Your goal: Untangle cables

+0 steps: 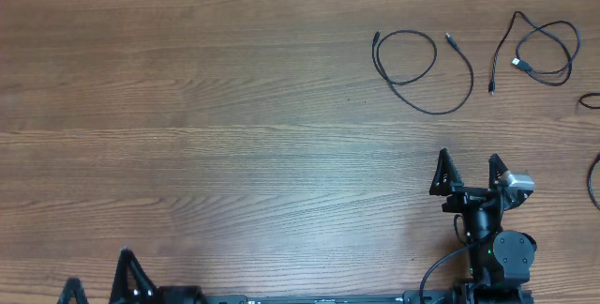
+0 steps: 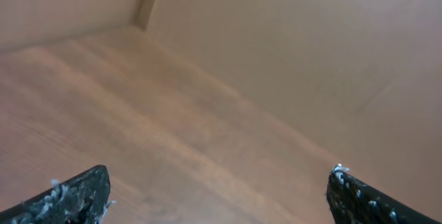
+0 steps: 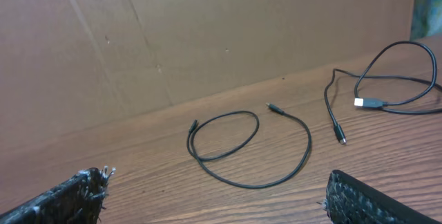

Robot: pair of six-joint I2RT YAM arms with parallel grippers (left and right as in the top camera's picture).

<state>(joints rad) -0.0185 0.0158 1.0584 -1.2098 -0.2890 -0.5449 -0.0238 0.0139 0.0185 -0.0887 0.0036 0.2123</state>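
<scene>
Two thin black cables lie apart on the wooden table at the far right. One cable (image 1: 439,114) (image 3: 252,187) forms a loose loop with a long curved tail. The other cable (image 1: 572,51), further right, is a looser tangle with a pale plug end (image 3: 369,103). Short bits of more black cable (image 1: 589,102) show at the right edge. My right gripper (image 1: 469,165) (image 3: 214,182) is open and empty, nearer the front than the looped cable. My left gripper (image 1: 97,276) (image 2: 219,179) is open and empty at the front left, far from the cables.
A brown cardboard wall (image 3: 207,30) (image 2: 311,44) runs along the back of the table (image 1: 187,107). The right arm's body (image 1: 502,248) sits at the front edge. The left wrist view shows only bare wood and cardboard.
</scene>
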